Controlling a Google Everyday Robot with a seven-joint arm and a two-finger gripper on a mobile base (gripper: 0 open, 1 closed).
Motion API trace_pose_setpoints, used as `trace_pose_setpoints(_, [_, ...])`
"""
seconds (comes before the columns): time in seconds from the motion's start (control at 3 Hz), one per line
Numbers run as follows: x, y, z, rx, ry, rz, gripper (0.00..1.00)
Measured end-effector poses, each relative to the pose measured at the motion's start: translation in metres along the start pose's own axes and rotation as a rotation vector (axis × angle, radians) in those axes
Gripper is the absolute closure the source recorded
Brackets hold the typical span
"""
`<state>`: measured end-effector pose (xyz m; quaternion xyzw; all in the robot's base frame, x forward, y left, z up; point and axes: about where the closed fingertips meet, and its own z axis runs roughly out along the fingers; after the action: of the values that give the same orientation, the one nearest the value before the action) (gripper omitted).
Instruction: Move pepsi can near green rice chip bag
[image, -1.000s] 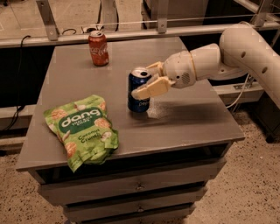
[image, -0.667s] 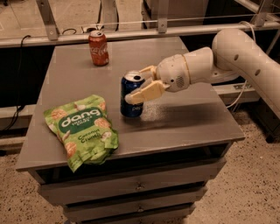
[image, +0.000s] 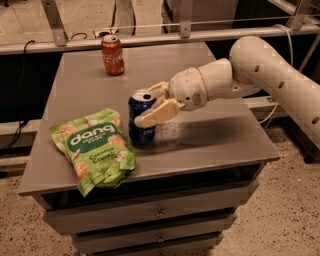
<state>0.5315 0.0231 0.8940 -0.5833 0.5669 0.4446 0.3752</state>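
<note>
— Cream fingers (image: 156, 113) straddle the pepsi can (image: 142, 131), one across its front, one behind the rim. Does the gripper (image: 144, 106) have it?
— No, it is opening around the can near the top, over the middle of the table (image: 200, 65).
— Is the can upright?
— Upright, silver top showing. Its base sits at the tabletop; I cannot tell whether it touches down.
— And the bag (image: 95, 150)?
— Lying flat at the front left, just beside the can. Its right edge meets the can's left side from where I stand; whether they touch I cannot say.
— What is behind them?
— The white arm (image: 270, 70) reaches in from the right. A red can (image: 112, 55) stands well apart at the back left. Drawers (image: 160, 212) sit below the top.
</note>
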Motion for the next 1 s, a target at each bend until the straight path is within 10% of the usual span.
trace_pose_setpoints(1.0, [-0.0093,0.0035,-0.0040,-0.013,-0.011,-0.016,0.00])
